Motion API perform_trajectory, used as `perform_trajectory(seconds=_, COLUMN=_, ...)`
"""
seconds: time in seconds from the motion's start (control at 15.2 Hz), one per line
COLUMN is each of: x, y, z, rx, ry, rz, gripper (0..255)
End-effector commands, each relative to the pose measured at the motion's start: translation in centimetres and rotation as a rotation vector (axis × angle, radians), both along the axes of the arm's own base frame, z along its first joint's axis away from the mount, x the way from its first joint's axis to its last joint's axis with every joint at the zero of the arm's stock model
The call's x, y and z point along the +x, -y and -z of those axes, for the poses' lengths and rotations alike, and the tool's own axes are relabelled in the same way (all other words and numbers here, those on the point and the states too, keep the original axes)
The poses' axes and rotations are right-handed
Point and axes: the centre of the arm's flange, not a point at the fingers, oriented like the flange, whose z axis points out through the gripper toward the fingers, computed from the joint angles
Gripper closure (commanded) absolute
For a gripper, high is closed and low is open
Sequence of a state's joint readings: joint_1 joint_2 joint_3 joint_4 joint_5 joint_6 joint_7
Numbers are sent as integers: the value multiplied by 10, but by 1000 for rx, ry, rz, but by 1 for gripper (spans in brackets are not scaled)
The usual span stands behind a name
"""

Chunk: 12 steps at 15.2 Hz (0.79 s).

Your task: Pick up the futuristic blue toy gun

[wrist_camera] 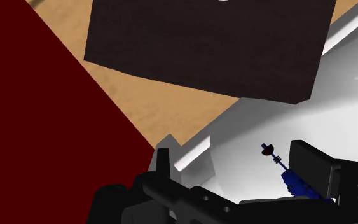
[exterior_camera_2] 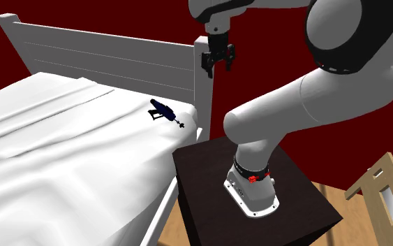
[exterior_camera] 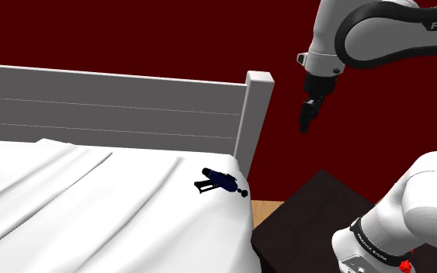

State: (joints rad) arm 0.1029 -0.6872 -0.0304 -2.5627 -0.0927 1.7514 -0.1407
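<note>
1. Shoulder view: the tool (exterior_camera: pixel 306 122) hangs upper right, beside the post (exterior_camera: pixel 257 116); the gun (exterior_camera: pixel 220 181) lies at centre on the bed (exterior_camera: pixel 92 209).
2. Second exterior view: tool (exterior_camera_2: pixel 216 59) top centre, wide and empty; gun (exterior_camera_2: pixel 163 110) left of centre.
3. Wrist view: gun (wrist_camera: pixel 296 183) on the bed (wrist_camera: pixel 336 95), partly behind one finger (wrist_camera: pixel 311 167).

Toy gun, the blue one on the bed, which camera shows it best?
The shoulder view: the toy gun lies whole and unblocked on the white bed. The second exterior view shows it too, smaller. In the wrist view the gripper hides part of it.
</note>
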Motion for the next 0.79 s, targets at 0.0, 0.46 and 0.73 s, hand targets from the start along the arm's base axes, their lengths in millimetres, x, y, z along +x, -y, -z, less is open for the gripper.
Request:
perform_trajectory(seconds=0.0, x=6, y=-16, z=19, rx=5, ry=15, rz=-53, gripper=0)
perform_trajectory(seconds=0.46, x=21, y=-70, z=90, rx=17, ry=56, rz=-235, gripper=0)
perform_trajectory(seconds=0.73, x=26, y=-102, z=129, rx=25, ry=79, rz=-338, gripper=0)
